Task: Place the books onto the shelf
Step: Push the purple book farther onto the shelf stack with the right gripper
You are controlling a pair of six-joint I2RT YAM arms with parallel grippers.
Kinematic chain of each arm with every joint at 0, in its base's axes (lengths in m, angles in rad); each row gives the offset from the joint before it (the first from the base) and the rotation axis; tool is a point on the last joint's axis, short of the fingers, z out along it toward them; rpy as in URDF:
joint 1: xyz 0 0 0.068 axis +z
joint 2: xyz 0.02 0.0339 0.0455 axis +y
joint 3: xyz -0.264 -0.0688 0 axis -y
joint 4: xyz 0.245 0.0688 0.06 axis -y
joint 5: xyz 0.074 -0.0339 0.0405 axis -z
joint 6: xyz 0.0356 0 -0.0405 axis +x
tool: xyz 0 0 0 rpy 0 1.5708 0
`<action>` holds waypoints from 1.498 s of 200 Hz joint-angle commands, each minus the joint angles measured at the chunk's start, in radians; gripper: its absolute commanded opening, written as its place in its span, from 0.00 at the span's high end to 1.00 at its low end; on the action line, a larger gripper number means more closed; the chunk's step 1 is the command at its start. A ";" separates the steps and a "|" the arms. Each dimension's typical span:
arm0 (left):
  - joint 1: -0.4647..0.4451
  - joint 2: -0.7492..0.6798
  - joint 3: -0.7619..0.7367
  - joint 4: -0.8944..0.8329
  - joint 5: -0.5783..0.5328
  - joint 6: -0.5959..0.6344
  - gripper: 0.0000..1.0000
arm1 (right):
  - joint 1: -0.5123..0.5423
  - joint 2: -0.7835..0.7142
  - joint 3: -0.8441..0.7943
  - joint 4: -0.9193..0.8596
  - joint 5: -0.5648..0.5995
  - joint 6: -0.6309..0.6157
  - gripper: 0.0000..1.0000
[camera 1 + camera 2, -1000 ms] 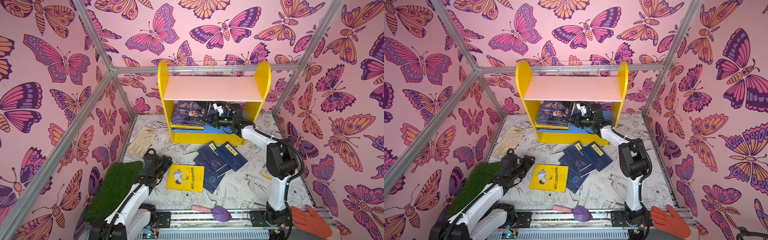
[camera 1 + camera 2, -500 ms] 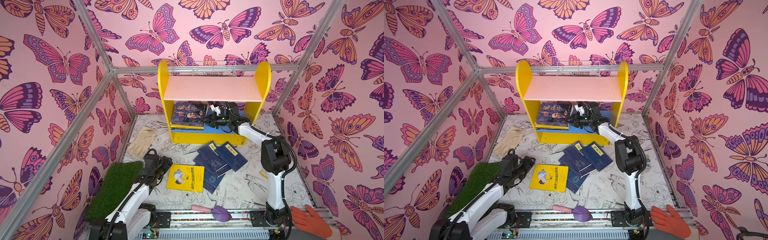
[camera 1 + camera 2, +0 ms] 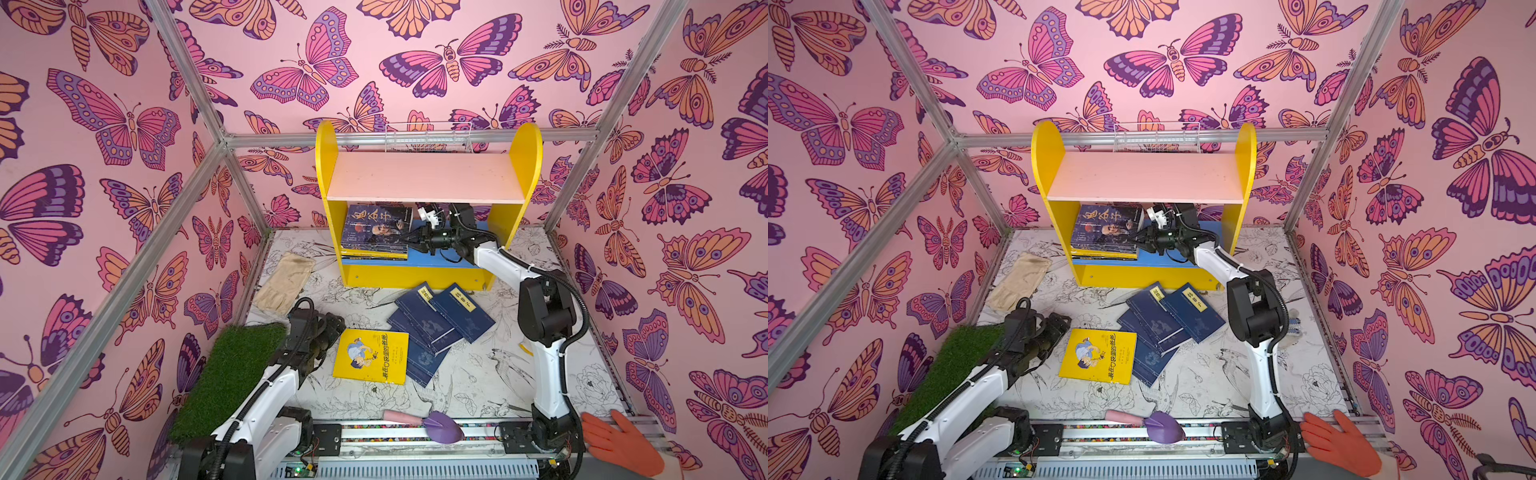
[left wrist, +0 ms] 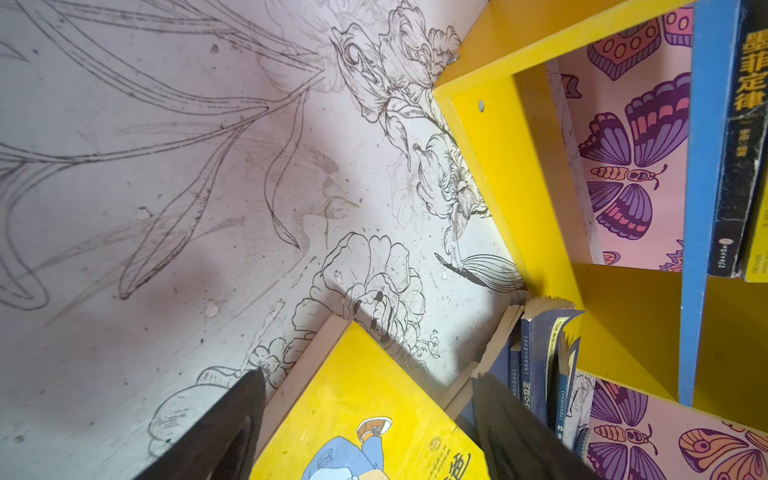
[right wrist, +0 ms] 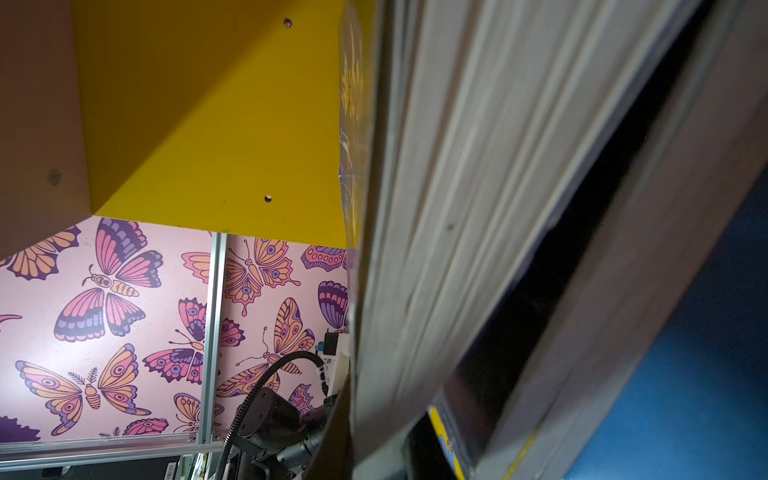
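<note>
Right claw point(image 3: 409, 241) clenched against book stack point(image 3: 376, 232) on blue board point(image 3: 415, 264) of shelf point(image 3: 424, 183), left claw point(image 4: 368, 374) released, over edge of yellow book point(image 3: 371, 356) on worktop point(image 3: 478, 374).

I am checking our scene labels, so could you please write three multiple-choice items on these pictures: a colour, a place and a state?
1. What colour is the upper board of the shelf? A) blue B) green C) pale pink
2. Where does the yellow book lie? A) on the table, before the shelf B) on the upper board C) on the grass mat
3. How do the jaws of the left gripper stand? A) shut on the yellow book B) open C) shut, empty
Key: 1 C, pale pink in both top views; 2 A, it lies flat on the table beside the navy books; 3 B, the left wrist view shows its fingers apart.
</note>
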 commanded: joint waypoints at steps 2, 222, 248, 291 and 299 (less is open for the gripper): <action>0.004 0.003 0.009 -0.018 0.004 0.012 0.19 | 0.017 0.006 0.079 0.001 -0.020 -0.052 0.94; 0.004 0.022 0.009 -0.017 0.017 0.018 0.18 | 0.093 0.011 0.346 -0.580 0.441 -0.450 0.56; 0.005 0.028 0.009 -0.017 0.020 0.020 0.18 | 0.109 0.019 0.364 -0.571 0.456 -0.453 0.53; 0.005 0.035 0.011 -0.017 0.024 0.024 0.18 | 0.121 0.027 0.390 -0.540 0.498 -0.439 0.52; 0.004 0.034 0.011 -0.016 0.024 0.025 0.18 | 0.126 0.026 0.389 -0.532 0.509 -0.434 0.51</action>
